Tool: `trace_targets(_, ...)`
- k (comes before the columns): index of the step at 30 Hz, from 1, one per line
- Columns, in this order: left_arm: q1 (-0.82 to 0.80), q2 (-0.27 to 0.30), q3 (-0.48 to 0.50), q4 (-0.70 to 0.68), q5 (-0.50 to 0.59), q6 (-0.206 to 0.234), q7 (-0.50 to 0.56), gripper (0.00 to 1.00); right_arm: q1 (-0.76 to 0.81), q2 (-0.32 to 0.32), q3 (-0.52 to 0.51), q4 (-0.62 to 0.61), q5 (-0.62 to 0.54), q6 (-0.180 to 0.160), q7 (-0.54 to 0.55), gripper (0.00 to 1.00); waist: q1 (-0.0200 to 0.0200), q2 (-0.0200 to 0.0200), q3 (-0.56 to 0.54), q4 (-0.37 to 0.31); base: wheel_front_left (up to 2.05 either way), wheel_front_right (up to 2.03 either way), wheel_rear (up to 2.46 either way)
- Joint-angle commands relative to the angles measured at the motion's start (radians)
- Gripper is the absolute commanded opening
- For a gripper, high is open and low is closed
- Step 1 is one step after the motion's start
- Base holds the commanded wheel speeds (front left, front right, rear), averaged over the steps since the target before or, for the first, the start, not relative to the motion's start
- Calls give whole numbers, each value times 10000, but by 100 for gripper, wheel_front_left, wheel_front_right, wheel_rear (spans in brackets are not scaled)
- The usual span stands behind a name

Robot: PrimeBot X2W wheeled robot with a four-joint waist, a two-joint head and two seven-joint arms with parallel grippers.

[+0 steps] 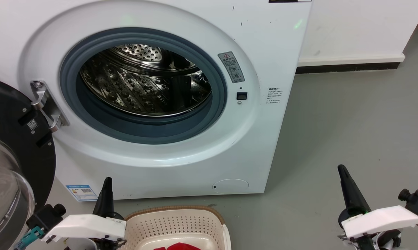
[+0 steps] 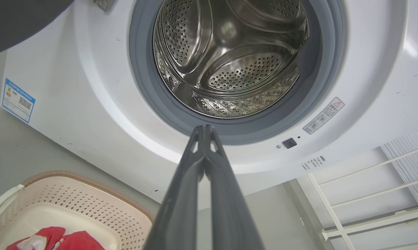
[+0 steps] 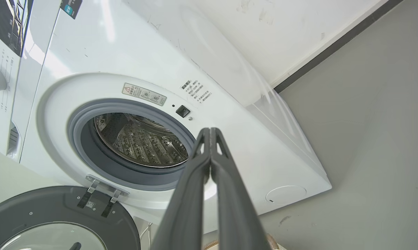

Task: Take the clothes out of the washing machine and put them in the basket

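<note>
The white washing machine (image 1: 264, 45) stands with its door (image 1: 7, 146) swung wide to the left. Its steel drum (image 1: 142, 80) holds no fabric that I can see. In front of it on the floor sits the cream basket (image 1: 174, 224), with red clothes (image 1: 175, 246) lying in its bottom; these clothes (image 2: 56, 239) also show in the left wrist view. My left gripper (image 1: 107, 180) hangs shut beside the basket's left rim, holding nothing. My right gripper (image 1: 341, 170) is shut over the floor at the right, also holding nothing.
Grey floor (image 1: 351, 121) stretches right of the machine to a white wall with a dark skirting (image 1: 347, 66). A white rack (image 2: 368, 194) shows in the left wrist view beside the machine. The open door juts out at the left.
</note>
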Motion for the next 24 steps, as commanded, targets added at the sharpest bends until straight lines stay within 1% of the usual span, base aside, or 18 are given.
trace_targets(1, -295, 31, 71, -71, -315, -84, 59, 0, -263, -71, -56, -23, 345, 0, 47, 0, 0, 0, 2, 11, 0, 0, 0)
trace_targets(11, -387, 4, 187, 50, -1502, -223, 350, 0, -386, -85, -186, 159, 1619, 0, 222, 0, 0, 0, 13, 91, 0, 0, 0)
trace_targets(24, -514, -23, 312, 182, -2791, -377, 655, 0, -519, -87, -351, 370, 2990, 0, 421, 0, 0, 0, 27, 186, 0, 0, 0)
